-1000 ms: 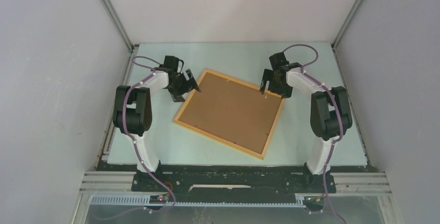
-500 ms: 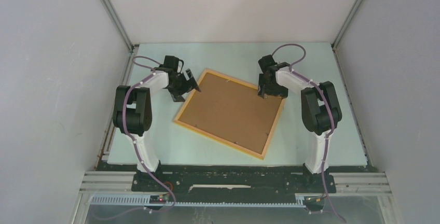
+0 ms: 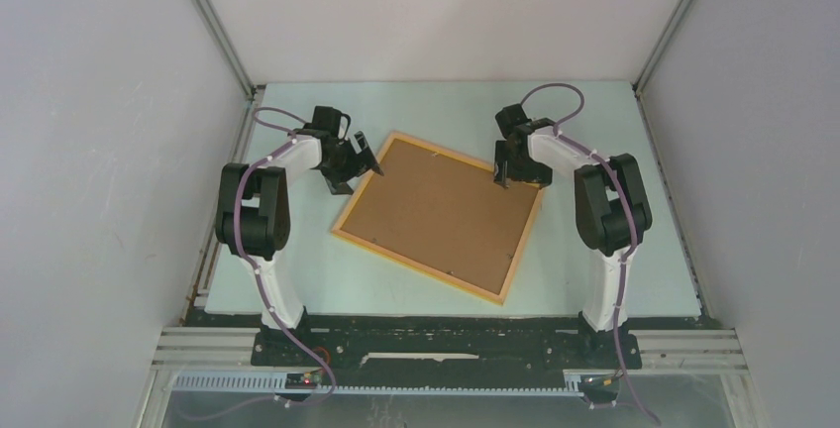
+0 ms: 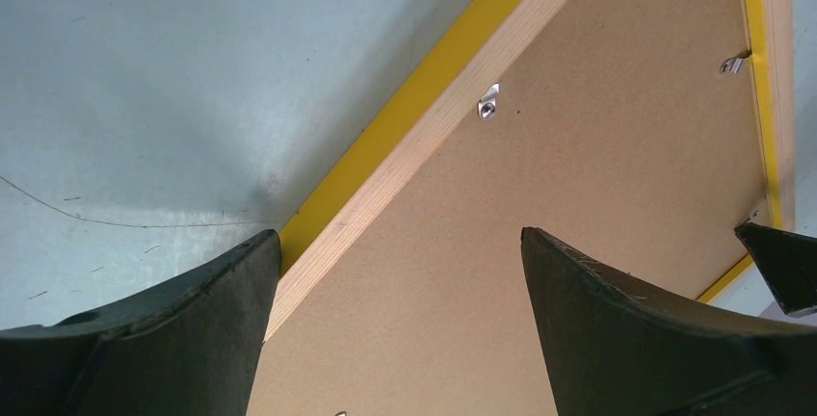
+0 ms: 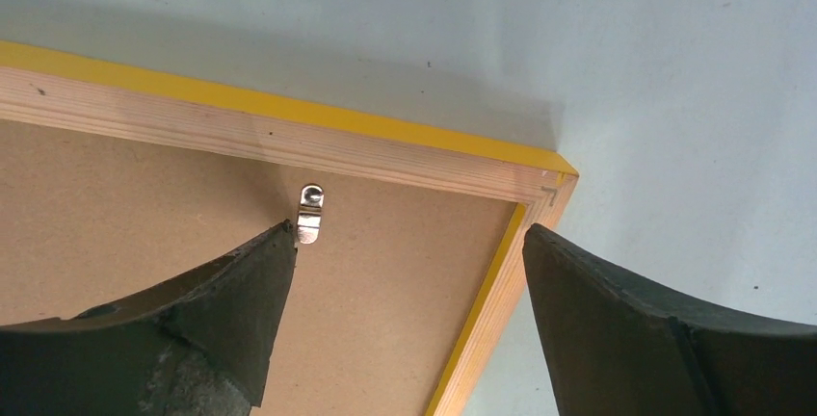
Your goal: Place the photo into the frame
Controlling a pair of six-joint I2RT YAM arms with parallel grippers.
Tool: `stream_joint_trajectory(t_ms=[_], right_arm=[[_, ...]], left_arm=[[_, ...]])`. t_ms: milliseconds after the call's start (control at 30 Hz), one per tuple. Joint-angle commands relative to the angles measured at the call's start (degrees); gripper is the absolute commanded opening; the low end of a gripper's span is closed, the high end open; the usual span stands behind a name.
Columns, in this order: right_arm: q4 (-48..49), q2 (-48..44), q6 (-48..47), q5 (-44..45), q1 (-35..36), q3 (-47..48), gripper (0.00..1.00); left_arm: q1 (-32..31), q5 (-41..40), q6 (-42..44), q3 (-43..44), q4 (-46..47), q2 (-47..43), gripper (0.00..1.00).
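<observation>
Frame [image 4: 434, 122] is lying back-up around the middle of the tabletop [image 3: 594, 250], turned so one corner points at the far edge. The rails are thin, pale grainy wood with a glossy orange-yellow strip down the outer side. Sitting inside it is a matte brown fibreboard backing sheet [image 3: 438, 215], flat and a bit speckled, with small shiny metal turn clips [image 5: 309, 212] along the rails. Can't tell whether the photo is under that sheet, since the board covers the whole opening. The left gripper [image 4: 397, 236] is spread wide over the frame's left rail and isn't pinching anything. The right gripper [image 5: 408, 231] is spread wide too, straddling the corner nearest the tabletop's right edge. Both wrist views cut the black fingers off at the bottom.
</observation>
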Motion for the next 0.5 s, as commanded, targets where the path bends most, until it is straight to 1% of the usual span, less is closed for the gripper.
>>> stream_joint_trajectory(t_ms=[0,167,267,300,367,400,467], right_arm=[[0.8,0.8,-0.1,-3.3,-0.4,0.3,0.96],[0.6,1.4,0.1,-1.4,-0.4,0.2,0.96],[-0.2,1.9,0.0,0.4,-0.5,-0.1,0.92],[-0.1,1.6,-0.2,1.1,-0.6,-0.4,0.88],[-0.2,1.0,-0.5,1.9,-0.6,-0.9,0.78],[-0.3,0.7,-0.8,2.2,-0.8,-1.0,0.71],[-0.3,0.2,-1.2,2.8,-1.1,-1.2,0.55]], left_arm=[[0.0,3.2,-1.4,-0.3,1.0,-3.0,0.94],[0.0,3.4,-1.5,-0.3,1.0,-3.0,0.94],[0.0,3.5,-1.5,-0.3,1.0,-3.0,0.94],[0.0,3.5,-1.5,-0.4,1.1,-3.0,0.94],[0.0,3.4,-1.5,-0.4,1.1,-3.1,0.94],[0.0,3.4,-1.5,-0.4,1.1,-3.0,0.94],[0.1,3.4,-1.5,-0.3,1.1,-2.9,0.94]])
